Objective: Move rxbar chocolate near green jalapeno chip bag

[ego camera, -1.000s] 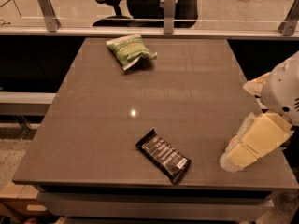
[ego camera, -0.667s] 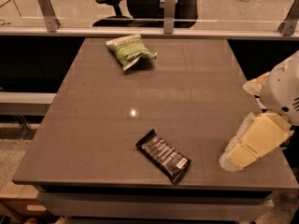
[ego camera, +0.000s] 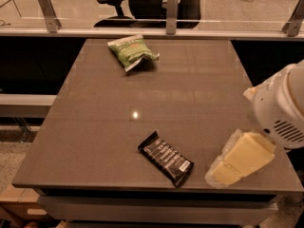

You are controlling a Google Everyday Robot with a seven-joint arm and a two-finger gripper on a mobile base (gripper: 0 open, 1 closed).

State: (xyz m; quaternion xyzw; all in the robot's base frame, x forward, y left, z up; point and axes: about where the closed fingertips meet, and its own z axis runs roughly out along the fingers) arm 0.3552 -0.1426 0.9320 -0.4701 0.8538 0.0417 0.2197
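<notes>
The rxbar chocolate (ego camera: pixel 166 158) is a flat black wrapper with white text. It lies flat near the front edge of the grey-brown table (ego camera: pixel 95 118), a little right of the middle, turned diagonally. The green jalapeno chip bag (ego camera: pixel 131 52) lies at the far side of the table, left of the middle. My gripper (ego camera: pixel 227 171) hangs over the table's front right corner, to the right of the bar and apart from it. It holds nothing that I can see. The white arm (ego camera: pixel 280 110) rises behind it at the right edge.
A glass rail with metal posts (ego camera: pixel 172 11) runs along the far side of the table. A black office chair (ego camera: pixel 147 1) stands behind it. A low bench or shelf (ego camera: pixel 26 103) sits to the left of the table.
</notes>
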